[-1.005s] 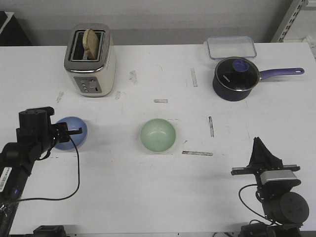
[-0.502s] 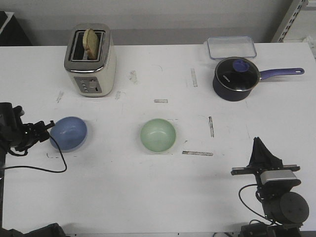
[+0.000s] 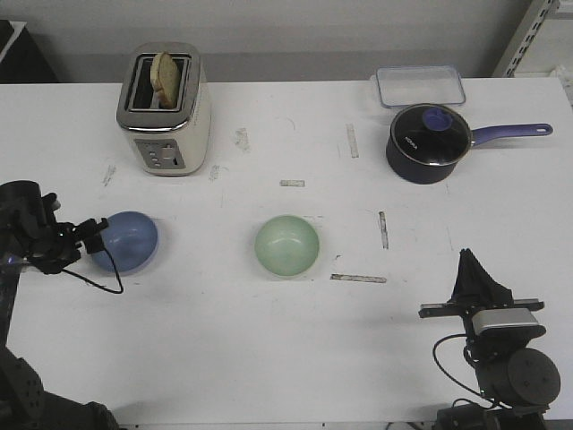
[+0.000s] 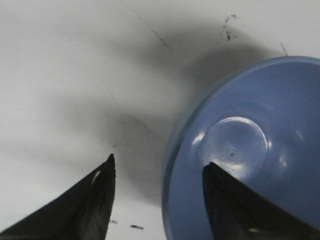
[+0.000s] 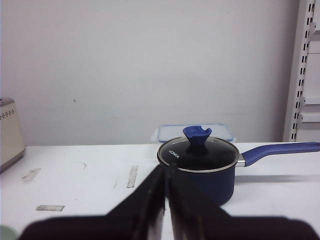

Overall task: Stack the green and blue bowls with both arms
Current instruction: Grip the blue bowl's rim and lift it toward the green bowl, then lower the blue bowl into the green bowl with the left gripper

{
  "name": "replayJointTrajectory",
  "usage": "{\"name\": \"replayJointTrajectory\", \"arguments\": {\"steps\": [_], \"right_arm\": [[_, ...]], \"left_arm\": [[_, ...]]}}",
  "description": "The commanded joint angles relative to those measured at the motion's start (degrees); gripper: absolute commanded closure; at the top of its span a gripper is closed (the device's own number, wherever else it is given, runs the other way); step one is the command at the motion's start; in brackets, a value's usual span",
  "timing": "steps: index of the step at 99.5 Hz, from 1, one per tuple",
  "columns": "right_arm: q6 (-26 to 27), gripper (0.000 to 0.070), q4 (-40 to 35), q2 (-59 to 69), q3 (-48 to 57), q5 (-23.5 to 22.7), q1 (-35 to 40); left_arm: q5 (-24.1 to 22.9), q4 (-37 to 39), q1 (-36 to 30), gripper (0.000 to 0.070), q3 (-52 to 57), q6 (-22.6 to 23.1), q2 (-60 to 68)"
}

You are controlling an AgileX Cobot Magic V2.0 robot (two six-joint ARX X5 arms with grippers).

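Over by the far right, the dark saucepan (image 5: 199, 169) is showing white lettering on its lid, too small to make out. Closer in, the left gripper (image 4: 157, 172) is sitting spread apart astride the glossy blue bowl's (image 3: 125, 241) rim, one pointed black finger above the inside, the other outside over the white table (image 3: 295, 340). Meanwhile the mint green bowl (image 3: 286, 245) is sitting mid-table, well apart. Down at the right, the right gripper (image 5: 164, 176) is resting pressed together.
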Motion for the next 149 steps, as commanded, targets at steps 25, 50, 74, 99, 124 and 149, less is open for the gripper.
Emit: {"name": "replayJointTrajectory", "arguments": {"steps": [25,50,74,99,124,149], "right_arm": [[-0.26,0.0697,0.59,-0.07,0.55,0.0,0.13],[-0.26,0.0697,0.59,-0.07,0.55,-0.02,0.13],[-0.26,0.0697,0.61,-0.09,0.55,0.0,0.13],[-0.26,0.0697,0.59,-0.07,0.55,-0.02,0.13],[-0.26,0.0697,0.59,-0.07,0.55,0.0,0.13],[-0.26,0.0697,0.59,-0.09,0.55,0.0,0.13]], "left_arm": [[0.13,2.12,-2.01,0.0405,1.27,0.59,6.1],[0.13,2.38,-2.4,0.07,1.55,0.44,5.84],[0.17,-2.67,-4.31,0.07,6.47,-2.82,3.65],[0.17,-6.75,-13.55,0.0699,15.34,-10.58,3.65],[0.2,-2.4,-28.41,0.0699,17.07,-19.04,4.04],[4.63,7.21,-41.0,0.0698,17.07,-23.67,7.48]]}}
